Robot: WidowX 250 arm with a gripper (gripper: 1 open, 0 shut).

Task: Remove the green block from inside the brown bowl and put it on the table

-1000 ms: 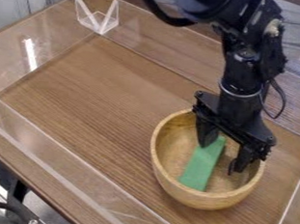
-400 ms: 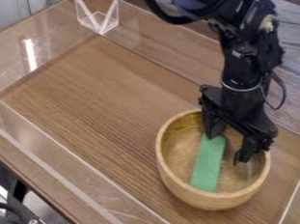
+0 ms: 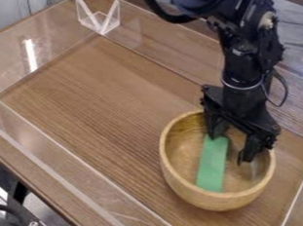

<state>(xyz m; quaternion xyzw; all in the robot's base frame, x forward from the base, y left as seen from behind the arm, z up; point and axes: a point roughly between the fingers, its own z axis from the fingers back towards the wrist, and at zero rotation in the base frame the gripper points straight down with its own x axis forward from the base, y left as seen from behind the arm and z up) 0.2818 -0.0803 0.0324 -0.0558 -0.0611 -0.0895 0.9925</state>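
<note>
We see the brown bowl sitting on the table toward the four o'clock corner of the view, and inside it lies the green block, a flat bar running from roughly the bowl's twelve o'clock side down to its six o'clock side. Nothing else lies in the bowl. Compared with a second ago, the block lies straighter now, where before it slanted toward seven o'clock, and the bowl sits slightly further toward three o'clock. The arm stands in nearly the same spot as then. The gripper points straight down into the bowl with its dark fingers spread wide apart, and we see nothing clamped between them. The block's upper end reaches in between the fingers, one finger at its nine o'clock side and the other at its three o'clock side; whether either finger touches it we cannot tell. The rest of the block extends toward six o'clock from the gripper.
</note>
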